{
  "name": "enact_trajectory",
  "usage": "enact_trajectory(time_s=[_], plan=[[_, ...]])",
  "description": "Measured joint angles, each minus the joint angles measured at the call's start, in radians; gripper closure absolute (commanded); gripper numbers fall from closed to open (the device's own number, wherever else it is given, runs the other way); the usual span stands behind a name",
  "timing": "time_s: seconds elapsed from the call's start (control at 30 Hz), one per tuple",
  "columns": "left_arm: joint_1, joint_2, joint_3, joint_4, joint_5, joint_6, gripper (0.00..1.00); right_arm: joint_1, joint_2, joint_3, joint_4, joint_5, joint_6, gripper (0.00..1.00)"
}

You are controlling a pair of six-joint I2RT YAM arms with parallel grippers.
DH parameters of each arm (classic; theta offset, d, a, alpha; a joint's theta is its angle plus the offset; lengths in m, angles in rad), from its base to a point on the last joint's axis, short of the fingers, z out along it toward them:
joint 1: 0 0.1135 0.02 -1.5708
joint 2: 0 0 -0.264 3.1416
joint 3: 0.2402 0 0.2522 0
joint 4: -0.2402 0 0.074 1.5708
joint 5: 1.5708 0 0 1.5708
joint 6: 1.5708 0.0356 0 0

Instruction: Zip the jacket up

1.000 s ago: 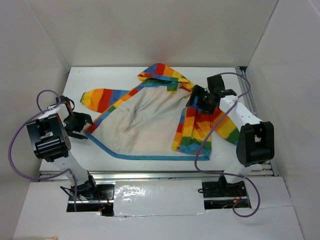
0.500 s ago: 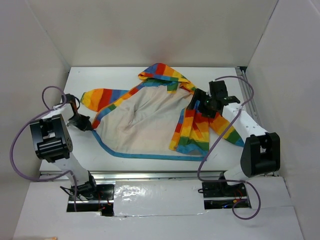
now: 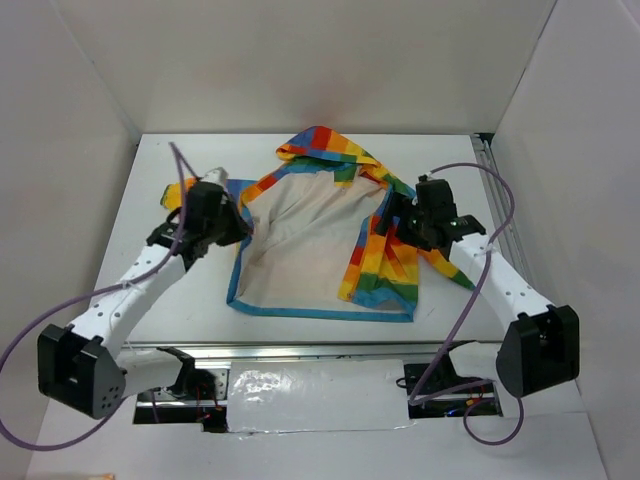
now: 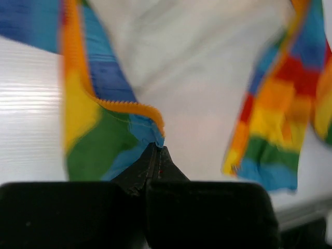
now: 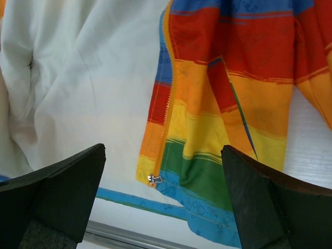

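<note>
The left gripper has its jaws pressed together on the jacket. The tips pinch the cloth just where the orange zipper edge ends at a blue and green corner. To the left of the tips lies bare white table. Ahead of them spreads the white lining, and off to the right lies the other striped front panel. Nothing stands between this gripper and the cloth. Seen from above, the left gripper sits at the left front edge of the jacket, with its arm lying across part of the left sleeve.

The right gripper is spread wide, one of its fingers on each side and nothing held between them. Below the gap lies the folded-over striped right front panel, and its zipper edge runs straight away from the gripper. The small metal zipper pull sits at the near end of that edge, just above the blue hem and a little left of the middle of the gap. How high the fingers hang over the cloth cannot be told. From above, the right gripper is over the upper part of that panel, and a purple cable loops out to its right.

The hood lies beyond both grippers, the blue hem on their near side.
</note>
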Motion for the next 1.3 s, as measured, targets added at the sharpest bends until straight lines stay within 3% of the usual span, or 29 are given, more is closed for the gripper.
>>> enact_trajectory(time_s=[0.17, 0.33, 0.37, 0.43, 0.47, 0.5, 0.53, 0.77, 0.9, 1.03, 1.3], plan=[[-0.419, 0.038, -0.003, 0.061, -0.016, 0.103, 1.0, -0.002, -0.079, -0.061, -0.002, 0.036, 0.023, 0.0], [-0.737, 0.292, 0.121, 0.079, 0.011, 0.177, 1.0, -0.031, -0.16, -0.121, 0.002, 0.043, 0.047, 0.0], [-0.775, 0.354, 0.156, 0.072, 0.02, 0.18, 0.79, -0.042, -0.169, -0.127, 0.001, 0.043, 0.051, 0.0], [-0.818, 0.455, 0.211, 0.056, 0.037, 0.172, 0.49, -0.065, -0.18, -0.137, 0.002, 0.042, 0.057, 0.0], [-0.824, 0.485, 0.222, 0.045, 0.042, 0.171, 0.41, -0.074, -0.184, -0.142, 0.001, 0.042, 0.058, 0.0], [-0.825, 0.503, 0.225, 0.026, 0.042, 0.154, 0.26, -0.082, -0.187, -0.145, 0.002, 0.042, 0.06, 0.0], [-0.821, 0.509, 0.223, 0.003, 0.04, 0.143, 0.01, -0.089, -0.192, -0.151, 0.003, 0.042, 0.061, 0.0], [-0.774, 0.322, 0.118, -0.019, 0.066, 0.088, 0.01, -0.096, -0.215, -0.18, 0.019, 0.0, 0.055, 0.0], [-0.682, 0.246, 0.102, -0.004, 0.153, 0.036, 0.01, -0.053, -0.215, -0.184, 0.02, 0.007, 0.053, 0.0], [-0.608, 0.355, 0.148, -0.027, 0.169, -0.019, 0.01, -0.023, -0.215, -0.193, 0.02, 0.033, 0.068, 0.0], [-0.653, 0.611, 0.313, -0.103, 0.178, -0.098, 0.01, -0.021, -0.28, -0.296, 0.024, 0.07, 0.142, 0.0]])
